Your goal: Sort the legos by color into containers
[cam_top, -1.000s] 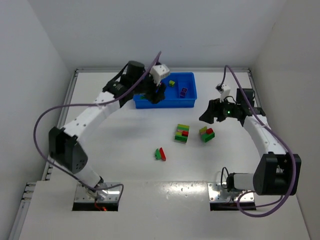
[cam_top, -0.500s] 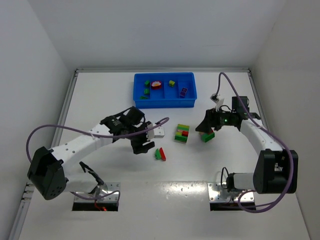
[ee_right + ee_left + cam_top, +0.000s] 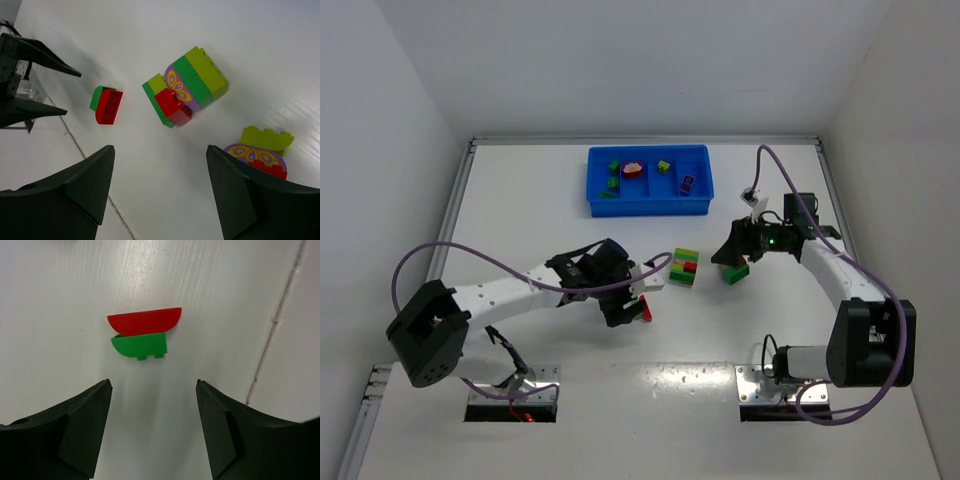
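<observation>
A red and green brick pair [image 3: 642,309] lies on the table, and shows in the left wrist view [image 3: 142,332] just ahead of my open, empty left gripper [image 3: 154,390]. In the top view my left gripper [image 3: 623,308] sits just left of the pair. A multicoloured clump [image 3: 685,267] lies mid-table, also in the right wrist view [image 3: 185,90]. A second clump [image 3: 736,271] lies under my open, empty right gripper [image 3: 728,254], beside its right finger [image 3: 260,150]. The blue tray [image 3: 650,208] holds green, red-yellow, yellow-green and purple bricks in separate compartments.
White walls close in the table on the left, right and back. A seam [image 3: 272,320] runs across the table near the front. The left arm's purple cable [image 3: 470,255] loops above the table on the left.
My left arm swung from the tray down to mid-table, then moved right up to the red and green pair. My right gripper dropped over the right clump, then stayed still.
</observation>
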`<action>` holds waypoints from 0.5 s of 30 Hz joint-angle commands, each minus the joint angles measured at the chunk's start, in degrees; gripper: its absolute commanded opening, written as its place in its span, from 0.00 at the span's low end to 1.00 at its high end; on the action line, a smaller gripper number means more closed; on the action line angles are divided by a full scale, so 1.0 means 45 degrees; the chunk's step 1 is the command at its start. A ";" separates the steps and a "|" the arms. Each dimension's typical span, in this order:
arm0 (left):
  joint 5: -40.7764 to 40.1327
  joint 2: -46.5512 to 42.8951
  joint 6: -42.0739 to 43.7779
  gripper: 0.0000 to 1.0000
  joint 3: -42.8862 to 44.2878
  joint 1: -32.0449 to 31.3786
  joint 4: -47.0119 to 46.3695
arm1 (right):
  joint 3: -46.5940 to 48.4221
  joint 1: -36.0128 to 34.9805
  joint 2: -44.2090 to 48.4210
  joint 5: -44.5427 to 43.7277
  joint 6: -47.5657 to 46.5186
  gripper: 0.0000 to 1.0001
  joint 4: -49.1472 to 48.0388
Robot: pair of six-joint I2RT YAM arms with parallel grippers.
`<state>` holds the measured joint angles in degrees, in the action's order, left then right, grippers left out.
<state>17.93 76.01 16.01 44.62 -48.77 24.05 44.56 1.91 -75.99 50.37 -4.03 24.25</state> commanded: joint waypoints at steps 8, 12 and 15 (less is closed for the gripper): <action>-0.0138 0.1604 -0.0745 0.76 -0.0072 -0.0255 -0.2610 | -0.0194 0.0102 -0.0321 0.0311 -0.0549 0.75 -0.0291; -0.0001 0.2133 -0.0745 0.76 0.0045 -0.0372 -0.2728 | -0.0194 0.0102 -0.0439 0.0311 -0.0666 0.75 -0.0291; 0.0116 0.2465 -0.0589 0.76 0.0162 -0.0372 -0.2728 | -0.0194 0.0102 -0.0439 0.0311 -0.0784 0.75 -0.0174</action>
<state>16.75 86.61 13.19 43.86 -49.65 14.15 43.79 2.11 -77.89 50.35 -5.41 24.40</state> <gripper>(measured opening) 0.763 0.745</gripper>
